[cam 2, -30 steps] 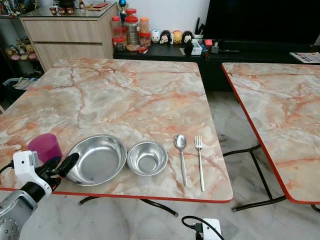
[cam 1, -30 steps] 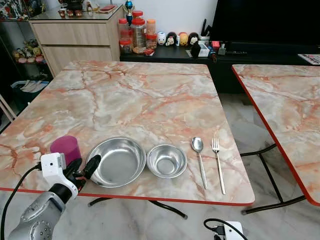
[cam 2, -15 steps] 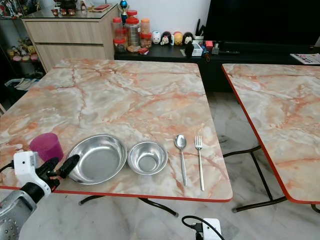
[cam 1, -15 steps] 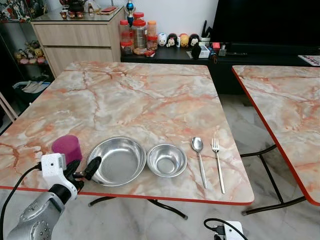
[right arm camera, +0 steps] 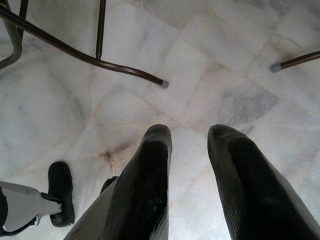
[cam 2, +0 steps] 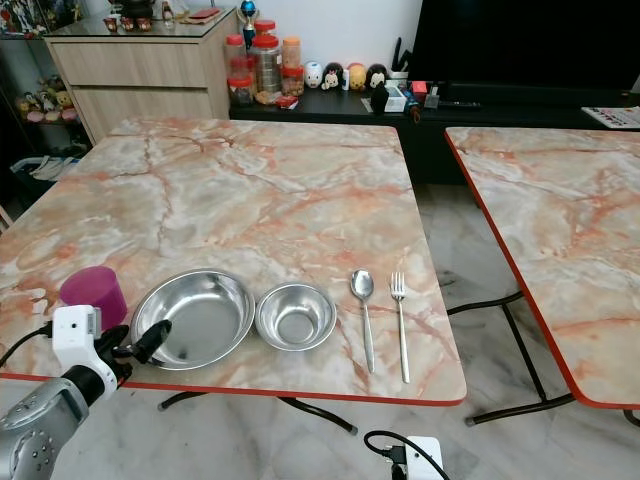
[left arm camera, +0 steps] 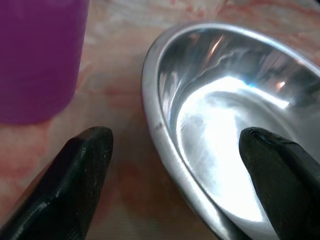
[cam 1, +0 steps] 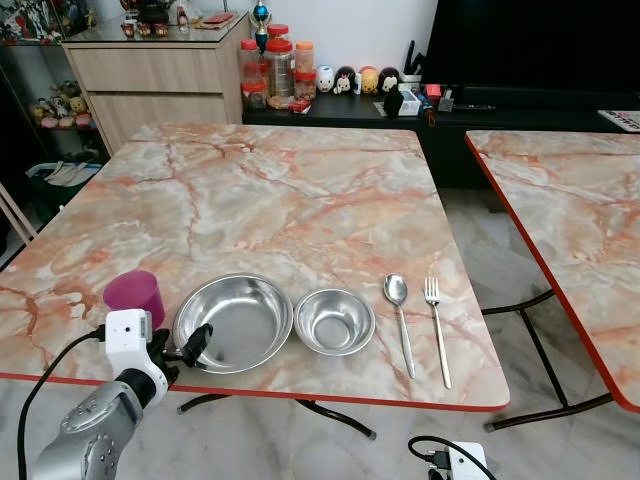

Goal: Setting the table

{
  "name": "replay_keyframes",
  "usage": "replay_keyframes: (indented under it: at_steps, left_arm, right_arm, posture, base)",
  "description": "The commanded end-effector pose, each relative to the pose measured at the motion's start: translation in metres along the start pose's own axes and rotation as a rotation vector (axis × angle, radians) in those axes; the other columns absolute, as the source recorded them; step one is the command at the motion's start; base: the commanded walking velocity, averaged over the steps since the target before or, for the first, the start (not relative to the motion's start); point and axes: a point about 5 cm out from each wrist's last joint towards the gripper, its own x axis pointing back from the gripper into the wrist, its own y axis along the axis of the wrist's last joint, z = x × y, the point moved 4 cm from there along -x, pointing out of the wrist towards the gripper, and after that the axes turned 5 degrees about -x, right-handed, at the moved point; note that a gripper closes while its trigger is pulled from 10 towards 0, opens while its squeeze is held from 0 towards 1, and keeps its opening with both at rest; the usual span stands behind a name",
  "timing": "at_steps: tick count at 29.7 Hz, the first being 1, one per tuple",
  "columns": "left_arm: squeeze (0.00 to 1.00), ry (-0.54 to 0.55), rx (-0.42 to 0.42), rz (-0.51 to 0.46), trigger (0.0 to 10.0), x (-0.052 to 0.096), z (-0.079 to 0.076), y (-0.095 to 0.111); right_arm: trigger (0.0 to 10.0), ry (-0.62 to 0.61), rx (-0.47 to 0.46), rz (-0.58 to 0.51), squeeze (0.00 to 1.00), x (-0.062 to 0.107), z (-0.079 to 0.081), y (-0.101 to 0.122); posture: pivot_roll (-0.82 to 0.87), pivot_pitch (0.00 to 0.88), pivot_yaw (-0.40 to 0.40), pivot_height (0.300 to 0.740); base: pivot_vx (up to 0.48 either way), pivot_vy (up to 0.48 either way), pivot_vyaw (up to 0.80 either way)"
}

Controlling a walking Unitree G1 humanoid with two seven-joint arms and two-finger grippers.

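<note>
Left end effector (cam 1: 178, 350) has come down at the near table edge, fingers wide and empty astride the large bowl (cam 1: 233, 322) rim (purple cup (cam 1: 134, 294) beside); placement appears complete.

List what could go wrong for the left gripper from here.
The open left gripper straddles the big steel bowl's near rim at the table edge; a careless pull might tip the bowl off. The purple cup stands close beside it, so a sideways swing could knock it over.

Shiny steel bowls (cam 1: 233, 322), matt purple plastic cup (cam 1: 134, 294), glossy marbled tabletop (cam 1: 280, 200).
</note>
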Motion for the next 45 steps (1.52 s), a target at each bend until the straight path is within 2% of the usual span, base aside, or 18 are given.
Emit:
replay_keyframes:
  at_steps: [1,5,6,7,39,42,45]
  left_arm:
    - [0.00,0.023,-0.013,0.050,10.0,-0.004,0.002,-0.004]
    - [0.00,0.035,-0.013,0.068,10.0,-0.005,0.005,-0.006]
    - [0.00,0.040,-0.014,0.075,8.3,-0.005,0.007,-0.006]
    - [0.00,0.039,-0.012,0.072,0.0,-0.004,0.008,-0.004]
    - [0.00,0.065,0.000,0.054,0.0,0.005,0.020,0.004]
    - [0.00,0.050,-0.005,0.040,0.0,0.004,0.018,0.005]
    - [0.00,-0.002,-0.003,0.008,0.0,0.005,0.008,0.008]
  right_arm:
    - [10.0,-0.004,-0.018,-0.011,0.00,-0.001,0.001,0.003]
    - [10.0,-0.004,-0.020,-0.010,0.00,-0.001,0.001,0.003]
    - [10.0,-0.004,-0.021,-0.009,0.00,-0.001,0.001,0.002]
    - [10.0,-0.004,-0.022,-0.008,0.00,-0.001,0.002,0.002]
    - [10.0,0.011,-0.009,-0.005,0.00,-0.002,0.005,0.005]
    - [10.0,0.012,-0.008,-0.007,0.00,-0.003,0.005,0.007]
    - [10.0,0.015,-0.006,-0.008,0.00,-0.003,0.006,0.008]
  posture:
    - [0.05,0.000,-0.009,0.740]
    - [0.05,0.000,-0.005,0.740]
    - [0.05,0.000,-0.004,0.740]
    - [0.05,0.000,-0.004,0.740]
    - [0.06,0.000,-0.015,0.740]
    - [0.06,0.000,-0.019,0.740]
    - [0.07,0.000,-0.020,0.740]
  base:
    - [0.000,0.000,0.00]
    - [0.000,0.000,0.00]
    - [0.000,0.000,0.00]
    - [0.000,0.000,0.00]
    - [0.000,0.000,0.00]
    - [0.000,0.000,0.00]
    - [0.000,0.000,0.00]
